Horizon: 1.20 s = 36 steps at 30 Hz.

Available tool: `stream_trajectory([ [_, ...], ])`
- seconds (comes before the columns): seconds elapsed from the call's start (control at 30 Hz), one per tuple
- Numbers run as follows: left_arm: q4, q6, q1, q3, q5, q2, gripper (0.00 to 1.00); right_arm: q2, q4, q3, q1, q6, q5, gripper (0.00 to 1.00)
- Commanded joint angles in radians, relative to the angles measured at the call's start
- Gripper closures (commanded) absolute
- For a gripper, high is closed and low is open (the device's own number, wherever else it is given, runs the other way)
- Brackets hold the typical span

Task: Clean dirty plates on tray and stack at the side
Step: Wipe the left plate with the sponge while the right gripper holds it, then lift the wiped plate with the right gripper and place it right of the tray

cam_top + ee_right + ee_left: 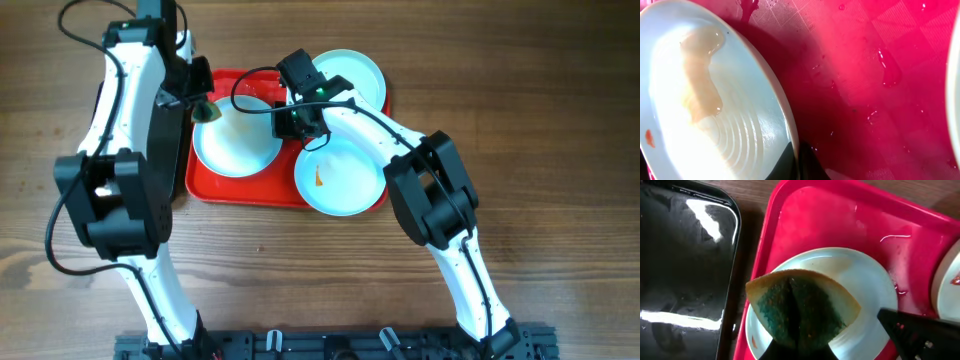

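Left jaws pinch a green sponge [800,307] over a plate [865,280]; right jaws clamp that plate's rim

Overhead: I read bright, even light; shadows around the tray [240,190] faint, soft. Left wrist: white glare streaks on the black tray [685,280] left of the tray; sponge [800,310] above it slightly soft. Right wrist: plate [730,130] on the tray blown out white; wet tray floor glints.

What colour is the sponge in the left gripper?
The sponge is dark green with a yellow-tan rim; left wrist view shows it best.
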Motion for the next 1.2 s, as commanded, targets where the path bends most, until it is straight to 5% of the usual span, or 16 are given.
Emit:
stream_trajectory([
  [0.0,0.001,0.012,0.0,0.02,0.018,-0.033,0.96,0.035,-0.002,0.003,-0.003,0.005,0.013,0.94],
  [0.17,0.029,-0.013,0.028,0.02,0.014,-0.033,0.96,0.047,-0.006,-0.011,0.039,0.035,0.012,0.84],
  [0.27,0.03,-0.041,0.046,0.019,0.015,-0.033,0.96,0.048,-0.021,-0.02,0.048,0.038,0.009,0.96],
  [0.5,0.031,-0.041,0.046,0.019,0.015,-0.033,0.96,-0.065,-0.079,0.008,-0.028,-0.068,0.046,0.96],
  [0.7,0.031,-0.041,0.046,0.019,0.015,-0.033,0.96,-0.26,-0.163,0.008,0.033,-0.232,0.577,0.96],
  [0.9,0.031,-0.041,0.046,0.019,0.015,-0.033,0.96,-0.267,-0.197,0.007,0.169,-0.229,1.149,0.96],
  [1.17,0.03,-0.048,0.046,0.019,0.015,-0.033,0.96,-0.269,-0.2,0.007,0.267,-0.229,1.509,0.96],
])
